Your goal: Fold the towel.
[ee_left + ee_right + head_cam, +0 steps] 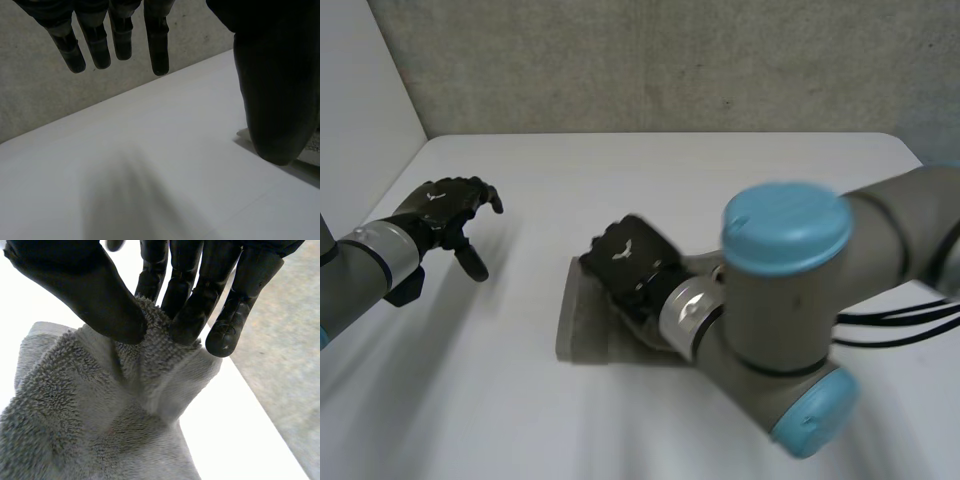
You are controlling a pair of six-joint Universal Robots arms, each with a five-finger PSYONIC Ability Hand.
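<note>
Grey towel [582, 325] lies on white table [620, 180], near its middle, partly bunched. Right hand [630, 262] on towel's far part, thumb and fingers pinching raised fold of cloth. Left hand [445, 215] well apart over table's left side, fingers loosely spread, holding nothing. Pale corner beside left thumb in left wrist view possibly towel.

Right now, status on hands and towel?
Right hand pinching towel, fold raised. Left hand open, apart from it, over table. Nothing in the way.
</note>
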